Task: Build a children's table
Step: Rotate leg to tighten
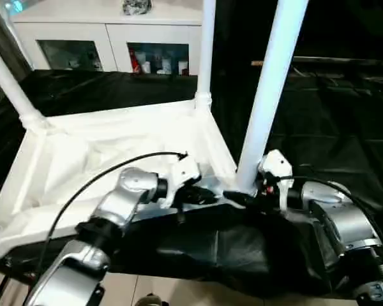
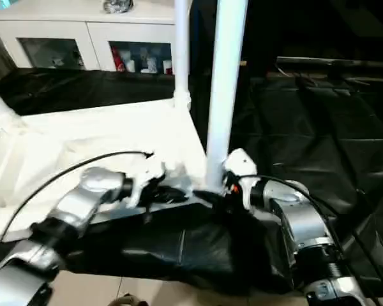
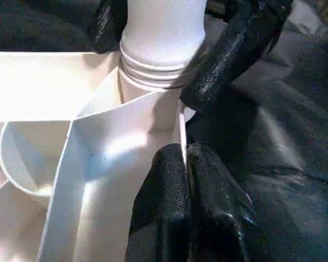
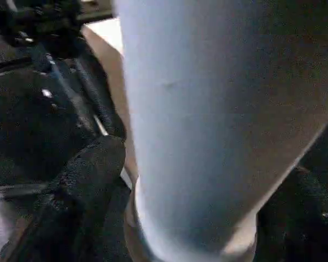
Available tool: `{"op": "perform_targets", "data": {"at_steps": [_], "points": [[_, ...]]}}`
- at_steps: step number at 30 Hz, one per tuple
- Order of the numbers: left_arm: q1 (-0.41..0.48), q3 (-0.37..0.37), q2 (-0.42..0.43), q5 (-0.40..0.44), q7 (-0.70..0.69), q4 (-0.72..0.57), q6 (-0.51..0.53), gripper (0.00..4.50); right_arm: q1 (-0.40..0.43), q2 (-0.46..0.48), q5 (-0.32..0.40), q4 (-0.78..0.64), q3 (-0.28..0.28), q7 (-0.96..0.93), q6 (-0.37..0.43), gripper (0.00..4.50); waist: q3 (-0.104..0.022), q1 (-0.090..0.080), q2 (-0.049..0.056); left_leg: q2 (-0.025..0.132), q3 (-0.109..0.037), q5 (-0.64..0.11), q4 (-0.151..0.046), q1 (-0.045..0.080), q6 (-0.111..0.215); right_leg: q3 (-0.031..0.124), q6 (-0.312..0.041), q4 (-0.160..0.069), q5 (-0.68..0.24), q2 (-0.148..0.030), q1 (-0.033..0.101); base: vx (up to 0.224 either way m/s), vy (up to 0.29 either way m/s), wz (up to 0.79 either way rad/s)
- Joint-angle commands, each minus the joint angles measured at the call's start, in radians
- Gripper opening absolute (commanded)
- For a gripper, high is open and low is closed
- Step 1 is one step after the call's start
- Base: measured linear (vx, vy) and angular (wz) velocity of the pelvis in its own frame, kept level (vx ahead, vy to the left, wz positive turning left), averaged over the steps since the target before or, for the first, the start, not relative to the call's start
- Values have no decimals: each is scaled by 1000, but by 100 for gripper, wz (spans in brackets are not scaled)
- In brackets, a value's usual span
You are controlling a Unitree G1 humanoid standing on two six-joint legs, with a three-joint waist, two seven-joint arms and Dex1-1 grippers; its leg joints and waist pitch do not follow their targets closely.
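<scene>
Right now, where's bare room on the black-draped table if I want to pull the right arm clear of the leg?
Free: the black-draped table right of the near leg, out to the far rail. Crowded: the tabletop's near right corner, where the right gripper straddles that leg's base and the left gripper sits shut at the rim beside it. Pull out rightward.

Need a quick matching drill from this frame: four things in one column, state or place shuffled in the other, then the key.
Things:
1. left gripper
2. right gripper
3. near leg
4. cabinet

States or places:
A. behind the draped table, glass doors
B. fingers on either side of the near leg's base
C. fingers pressed together at the tabletop wall
D. standing upright in the near corner socket

Pairs: 1-C, 2-B, 3-D, 4-A
</scene>
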Motion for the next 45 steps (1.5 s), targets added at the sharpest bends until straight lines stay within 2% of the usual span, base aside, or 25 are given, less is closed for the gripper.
{"op": "perform_targets", "data": {"at_steps": [1,3,7,12,15,17,19,21,22,23,26,28,29,33,34,35,36,37,38,40,41,45], "points": [[-13,-8,-5,-40,-33,-69,-2,0,6,-6,14,-35,17,32,14,337,-73,-1,-20,48,-13,-224,-71,8,68,56,-142,-72,-384,-72,54,0,0,0],[-9,-10,-3,-40,-36,-79,5,0,8,-9,13,-39,28,42,21,304,-73,0,-21,46,-11,-213,-69,7,71,57,-147,-70,-370,-71,55,0,0,0],[-5,-11,-7,-37,-34,-88,12,0,13,-4,13,-43,33,44,27,278,-71,0,-22,44,-11,-225,-69,8,66,55,-135,-77,-410,-72,54,0,0,0],[-18,-7,-36,-15,33,-64,24,0,23,19,19,-36,19,-6,50,269,-70,-2,-24,43,-12,-225,-70,8,61,54,-121,-80,-429,-71,53,0,0,0],[-53,10,-80,14,143,3,16,0,23,67,-6,-13,2,-111,56,268,-70,-4,-25,39,-13,-223,-69,9,52,52,-108,-85,-449,-72,53,0,0,0],[-88,23,-128,32,238,59,11,0,10,121,-57,44,-11,-260,63,268,-71,-8,-26,38,-13,-214,-70,8,42,52,-101,-84,-452,-71,51,0,0,0],[-136,36,-178,51,349,130,21,0,-10,171,-103,104,-16,-393,78,268,-68,-14,-27,31,-12,-230,-69,11,33,46,-89,-92,-486,-69,49,0,0,0],[-165,48,-204,55,409,173,21,0,-24,208,-103,130,-31,-457,93,267,-68,-15,-27,27,-12,-247,-66,16,35,44,-67,-102,-532,-71,48,0,0,0],[-191,62,-229,56,463,212,19,0,-40,246,-98,156,-52,-524,111,267,-67,-16,-28,25,-12,-249,-67,14,39,41,-53,-105,-550,-70,50,0,0,0],[-222,80,-258,51,516,251,16,0,-61,295,-87,186,-76,-594,121,267,-67,-18,-24,24,-12,-253,-66,17,37,40,-47,-109,-564,-70,46,0,0,0],[-249,90,-285,46,545,283,9,0,-83,341,-79,218,-93,-647,105,267,-70,-23,-22,27,-17,-265,-69,17,32,37,-49,-110,-546,-70,48,0,0,0],[-262,91,-299,47,543,298,-1,0,-98,368,-74,240,-103,-665,85,267,-72,-26,-19,32,-19,-264,-73,14,35,41,-63,-102,-497,-72,52,0,0,0],[-266,91,-305,45,527,304,-11,0,-108,383,-54,248,-122,-657,84,323,-74,-29,-20,33,-18,-257,-73,12,41,44,-78,-98,-459,-72,53,0,0,0],[-255,81,-294,40,477,303,-35,0,-113,376,-24,228,-139,-611,91,357,-75,-27,-21,35,-15,-221,-72,7,62,50,-123,-84,-369,-73,59,0,0,0],[-252,80,-290,40,462,306,-44,0,-111,368,-28,220,-132,-595,85,357,-75,-27,-21,35,-14,-220,-72,8,63,50,-126,-85,-368,-73,59,0,0,0],[-252,80,-290,40,462,306,-44,0,-111,368,-28,220,-132,-595,85,382,-75,-26,-21,33,-14,-216,-71,7,64,50,-129,-84,-369,-74,60,0,0,0],[-244,78,-282,39,442,303,-53,0,-106,353,-33,208,-119,-567,77,384,-74,-27,-21,34,-13,-217,-71,8,64,51,-130,-84,-373,-74,59,0,0,0],[-209,66,-251,25,356,262,-66,0,-76,295,-27,147,-73,-442,61,384,-73,-22,-23,32,-13,-220,-70,5,72,49,-121,-85,-383,-73,66,0,0,0],[-203,63,-245,22,341,252,-67,0,-70,284,-25,134,-64,-417,59,384,-73,-21,-25,35,-13,-216,-71,4,76,52,-119,-83,-376,-74,66,0,0,0],[-189,62,-233,12,305,233,-66,0,-59,258,-26,114,-50,-369,52,384,-73,-21,-23,36,-13,-212,-71,5,79,51,-123,-82,-381,-75,63,0,0,0],[-163,53,-206,-4,237,192,-64,0,-41,210,-19,78,-32,-283,46,384,-72,-20,-23,36,-13,-216,-71,4,80,50,-120,-85,-407,-76,65,0,0,0],[-129,36,-163,-16,161,137,-47,0,-19,143,0,29,-17,-180,45,384,-70,-20,-22,40,-13,-231,-72,6,79,51,-114,-87,-443,-74,60,0,0,0]]}}
